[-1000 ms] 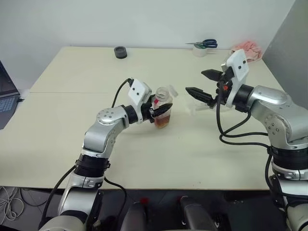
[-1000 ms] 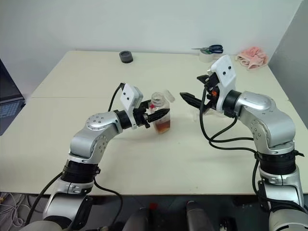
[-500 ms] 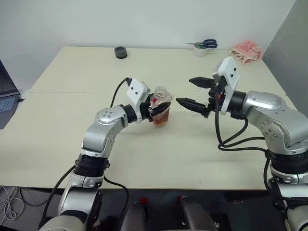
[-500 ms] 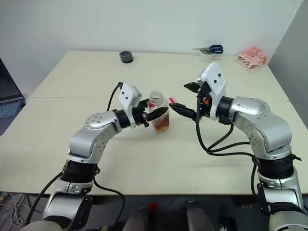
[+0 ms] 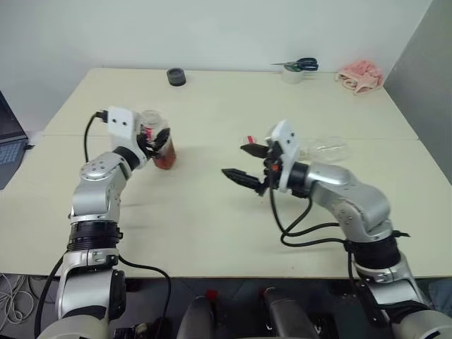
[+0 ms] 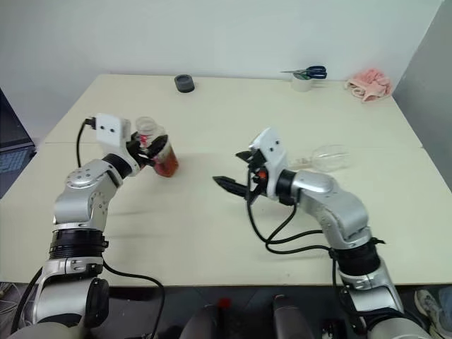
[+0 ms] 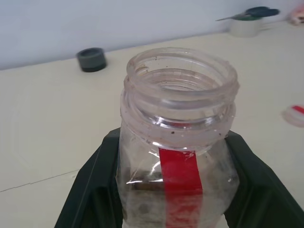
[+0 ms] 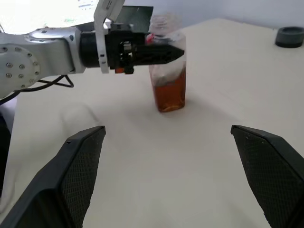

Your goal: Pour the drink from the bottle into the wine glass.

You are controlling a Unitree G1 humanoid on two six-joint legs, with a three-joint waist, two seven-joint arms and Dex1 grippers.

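Bottle [image 7: 178, 156] uncapped, clamped in left tool [image 5: 157, 143]; right tool [image 5: 244, 164] agape, empty.

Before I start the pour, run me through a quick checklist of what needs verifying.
1. Bottle gripped: ok, the left gripper is shut on it, upright.
2. Bottle mouth uncapped: ok, its neck is open in the left wrist view.
3. Drink inside: ok, reddish-brown liquid fills the lower part.
4. Wine glass upright: not ok, it lies on its side on the table.
5. Right gripper free: ok, open and holding nothing.
6. Glass near bottle: not ok, they are far apart.
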